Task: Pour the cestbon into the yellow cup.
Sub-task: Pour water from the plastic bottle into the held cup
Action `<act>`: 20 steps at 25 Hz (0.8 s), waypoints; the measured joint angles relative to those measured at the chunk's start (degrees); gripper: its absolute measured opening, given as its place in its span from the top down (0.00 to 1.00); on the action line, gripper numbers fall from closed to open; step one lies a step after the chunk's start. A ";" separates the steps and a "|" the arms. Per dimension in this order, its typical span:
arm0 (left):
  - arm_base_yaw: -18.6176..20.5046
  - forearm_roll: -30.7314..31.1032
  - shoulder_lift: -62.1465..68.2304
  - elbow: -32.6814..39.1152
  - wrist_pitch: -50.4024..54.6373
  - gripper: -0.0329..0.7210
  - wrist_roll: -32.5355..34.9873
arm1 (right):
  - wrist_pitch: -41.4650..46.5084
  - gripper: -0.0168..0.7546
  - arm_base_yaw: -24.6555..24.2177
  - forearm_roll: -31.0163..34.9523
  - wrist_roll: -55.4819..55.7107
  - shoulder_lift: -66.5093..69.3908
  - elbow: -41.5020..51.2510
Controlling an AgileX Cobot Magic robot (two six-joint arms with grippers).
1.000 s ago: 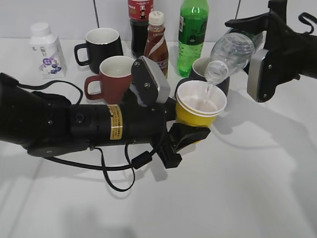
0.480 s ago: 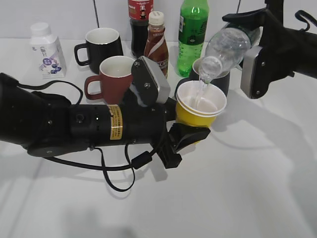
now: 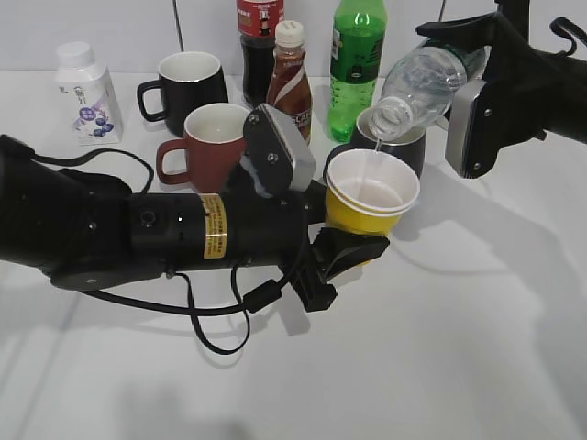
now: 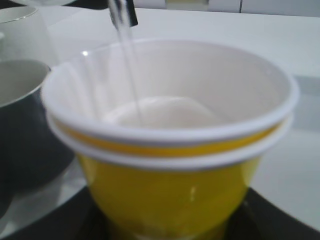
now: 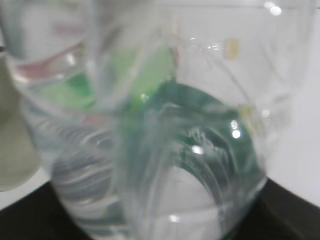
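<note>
Mugs (image 3: 204, 137), bottles (image 3: 357, 64) crowd back; front open.

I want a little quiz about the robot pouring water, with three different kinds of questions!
1. True or false: the yellow cup stands on the table.
2. Which pincer holds the cestbon? A left, B right.
3. Fill in: water falls from the bottle's ____ into the cup.

Key:
1. False; the left pincer holds it up.
2. B, the right pincer.
3. Mouth; a thin stream lands inside.
</note>
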 joint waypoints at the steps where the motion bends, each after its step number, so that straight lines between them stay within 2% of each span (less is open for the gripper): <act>1: 0.00 0.00 0.00 0.00 0.00 0.43 0.00 | 0.00 0.36 0.00 0.04 -0.21 0.00 0.00; 20: 0.00 0.00 0.00 0.00 0.05 0.43 0.00 | 0.31 0.36 0.00 0.17 -3.40 0.00 0.00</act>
